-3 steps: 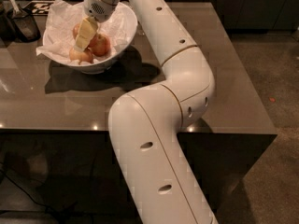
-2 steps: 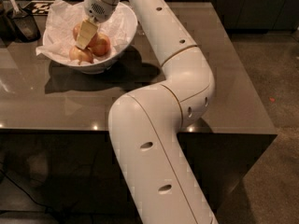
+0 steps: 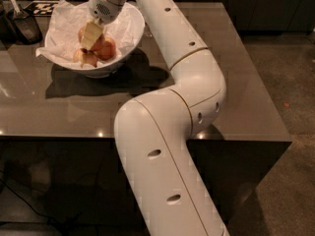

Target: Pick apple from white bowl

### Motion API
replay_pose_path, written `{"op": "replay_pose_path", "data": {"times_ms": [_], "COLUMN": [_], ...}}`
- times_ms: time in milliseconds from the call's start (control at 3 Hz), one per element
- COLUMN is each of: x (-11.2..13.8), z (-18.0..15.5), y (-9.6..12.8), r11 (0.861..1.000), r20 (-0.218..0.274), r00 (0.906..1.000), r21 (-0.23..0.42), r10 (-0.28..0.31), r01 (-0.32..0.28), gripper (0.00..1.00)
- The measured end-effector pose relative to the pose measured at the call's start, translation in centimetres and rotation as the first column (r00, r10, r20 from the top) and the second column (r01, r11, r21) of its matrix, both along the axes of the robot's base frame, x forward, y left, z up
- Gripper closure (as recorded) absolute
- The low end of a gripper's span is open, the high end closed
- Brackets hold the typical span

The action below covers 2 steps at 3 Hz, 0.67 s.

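Note:
The white bowl (image 3: 129, 14) stands at the back left of the dark table, lined with crumpled white paper (image 3: 61, 21). Three apples lie in it. A red-orange apple (image 3: 107, 48) lies right of centre. A duller brownish one (image 3: 86, 58) lies at the front. A third (image 3: 80, 33) is half hidden behind the gripper. No sticker shows on any of them. My gripper (image 3: 91, 36) reaches down into the bowl from the white arm and sits among the apples, just left of the red-orange one and touching or nearly touching it.
The brown glossy table (image 3: 216, 82) ends at a front edge close to the arm's base and at a right edge above the floor. Dark objects (image 3: 19, 21) stand at the far left beside the bowl. A black-and-white patterned tag (image 3: 38, 6) lies behind it.

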State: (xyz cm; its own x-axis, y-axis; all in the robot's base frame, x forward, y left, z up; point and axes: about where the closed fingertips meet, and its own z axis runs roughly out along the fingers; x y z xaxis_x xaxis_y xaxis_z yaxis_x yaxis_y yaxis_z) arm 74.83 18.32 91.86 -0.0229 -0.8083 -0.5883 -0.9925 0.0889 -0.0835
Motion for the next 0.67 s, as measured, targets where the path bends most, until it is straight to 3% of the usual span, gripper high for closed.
{"op": "replay_pose_path", "data": {"times_ms": [333,667], "x": [0.1,-0.4], "z": [0.6,2.7], "y": [0.4,0.4], "r11": [1.0,0.999], "r20": [0.015,0.05], "r00": [0.9998,0.9981], "r21": [-0.01,-0.037], "r10": [-0.016,-0.037], "r01": [0.016,0.039], "gripper": [1.0,1.0]}}
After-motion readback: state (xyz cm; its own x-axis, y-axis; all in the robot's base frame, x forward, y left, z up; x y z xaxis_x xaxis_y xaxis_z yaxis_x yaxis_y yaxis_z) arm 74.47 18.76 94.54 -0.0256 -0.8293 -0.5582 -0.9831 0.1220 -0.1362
